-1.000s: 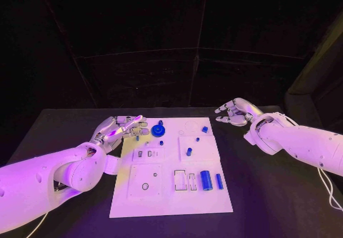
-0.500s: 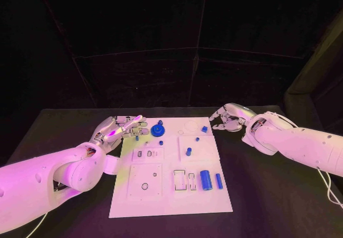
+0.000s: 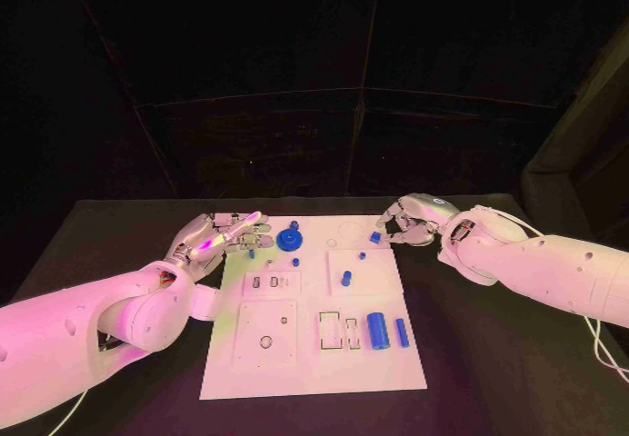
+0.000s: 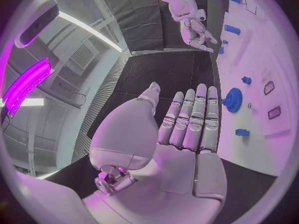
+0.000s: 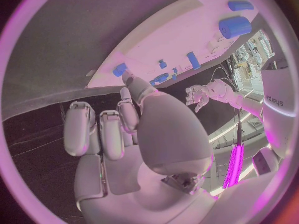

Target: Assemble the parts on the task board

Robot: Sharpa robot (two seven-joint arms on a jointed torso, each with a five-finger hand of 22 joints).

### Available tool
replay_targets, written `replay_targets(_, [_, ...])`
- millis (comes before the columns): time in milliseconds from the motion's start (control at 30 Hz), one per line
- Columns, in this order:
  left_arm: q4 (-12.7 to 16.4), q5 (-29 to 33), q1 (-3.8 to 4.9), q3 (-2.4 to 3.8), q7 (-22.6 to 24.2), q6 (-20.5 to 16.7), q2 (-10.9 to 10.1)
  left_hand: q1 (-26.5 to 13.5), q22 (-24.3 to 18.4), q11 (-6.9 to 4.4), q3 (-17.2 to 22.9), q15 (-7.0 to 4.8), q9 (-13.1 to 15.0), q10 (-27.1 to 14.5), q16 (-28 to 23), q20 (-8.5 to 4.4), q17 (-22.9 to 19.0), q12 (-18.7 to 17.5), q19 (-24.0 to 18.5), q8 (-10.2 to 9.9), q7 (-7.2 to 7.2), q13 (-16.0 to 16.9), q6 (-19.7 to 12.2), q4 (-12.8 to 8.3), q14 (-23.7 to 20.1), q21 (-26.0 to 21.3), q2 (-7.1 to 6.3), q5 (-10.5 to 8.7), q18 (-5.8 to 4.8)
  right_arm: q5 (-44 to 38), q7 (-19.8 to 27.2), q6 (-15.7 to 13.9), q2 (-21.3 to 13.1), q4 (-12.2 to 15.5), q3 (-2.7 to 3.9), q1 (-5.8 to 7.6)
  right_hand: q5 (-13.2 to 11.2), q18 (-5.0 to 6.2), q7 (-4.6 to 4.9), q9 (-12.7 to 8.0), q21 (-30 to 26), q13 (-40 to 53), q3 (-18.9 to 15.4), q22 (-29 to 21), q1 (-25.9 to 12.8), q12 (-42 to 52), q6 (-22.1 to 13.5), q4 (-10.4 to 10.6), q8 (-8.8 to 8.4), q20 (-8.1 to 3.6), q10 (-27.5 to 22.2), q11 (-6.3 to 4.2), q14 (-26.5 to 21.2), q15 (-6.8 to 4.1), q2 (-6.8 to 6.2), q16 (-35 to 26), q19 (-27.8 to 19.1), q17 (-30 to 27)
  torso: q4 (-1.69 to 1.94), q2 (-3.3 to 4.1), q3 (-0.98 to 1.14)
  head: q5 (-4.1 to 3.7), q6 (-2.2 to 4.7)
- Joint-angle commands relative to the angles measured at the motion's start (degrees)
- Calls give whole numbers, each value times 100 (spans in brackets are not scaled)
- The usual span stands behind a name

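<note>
The white task board lies mid-table. On it are a blue gear, a small blue block, an upright blue peg, a thick blue cylinder and a thin blue bar. My left hand hovers at the board's far left corner, fingers stretched out and empty; the gear lies just beyond its fingertips. My right hand hangs at the far right edge with loosely bent fingers, holding nothing. One fingertip is close to the blue block.
The board also carries several tiny blue pieces near the gear, two rectangular slots beside the cylinder, and a round hole in a raised plate. Black table surrounds the board on all sides.
My right hand has moved left and slightly nearer, from off the board's far right corner to right beside the small blue block. The left hand has stayed put.
</note>
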Motion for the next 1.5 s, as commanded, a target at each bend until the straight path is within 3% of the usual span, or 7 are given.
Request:
replay_targets(33, [9,-3,6,4,40,62,5,12,-6,15,5,-10,-1,33,-26,-9,-7,-35,32,-40,115,-7,30,-31,28,-12,62,26,37,-285,-157,-76,59,-19,4,12,-31,-57,-27,-16,-22,2,82,0,-36,23,-69,-15,-70,-64,1,-36,381,-35,24,-27,-1,483,4,0,3,6,0])
replay_targets(167, [8,-3,6,4,38,64,10,12,-6,15,5,-10,-1,33,-26,-9,-7,-35,32,-40,115,-7,30,-31,28,-12,62,26,37,-415,-290,21,134,-56,4,12,-107,-54,-67,-16,-26,-4,214,-5,2,9,-117,-84,-92,-102,-7,-98,381,-85,43,-33,-4,480,11,1,-3,9,-7])
replay_targets(267, [10,-3,6,4,36,63,10,12,-6,15,5,-10,-1,33,-26,-9,-7,-35,32,-40,115,-7,30,-31,28,-12,62,26,37,-506,-407,130,173,-87,2,13,-299,-50,-88,-11,-38,-8,346,-27,33,-1,-112,-154,-84,-142,-16,-139,377,-124,57,-46,-18,466,15,-1,-6,8,-11])
replay_targets(467, [15,-3,7,4,36,58,-1,12,-6,15,5,-10,-1,33,-26,-9,-7,-35,32,-40,115,-7,30,-31,28,-12,62,26,37,-624,-534,229,187,-97,1,12,-319,-51,-99,-5,-40,4,434,-28,33,11,-71,-193,-71,-154,-11,-128,379,-127,60,-46,-19,472,-5,-2,-1,25,-18])
replay_targets(1100, [8,-3,8,4,22,60,13,17,-8,15,5,-10,-2,33,-28,-9,-8,-38,33,-40,115,-7,30,-38,29,-13,65,26,37,-774,-612,368,314,-104,-2,11,-275,-55,-74,-15,-39,25,593,-19,-27,37,-102,-255,-96,-138,2,-92,381,-101,18,-50,-14,475,11,1,3,9,-19])
replay_targets(1500, [8,-3,8,4,13,50,14,37,-14,15,15,-10,-2,34,-34,-10,-10,-44,36,-43,115,-7,30,-61,30,-16,82,28,37,-817,-638,456,365,-146,-4,10,-330,-54,-70,-8,-44,31,614,-23,-190,46,-55,-208,-84,-129,2,-78,383,-91,-33,-50,-16,482,-1,1,-1,40,-35])
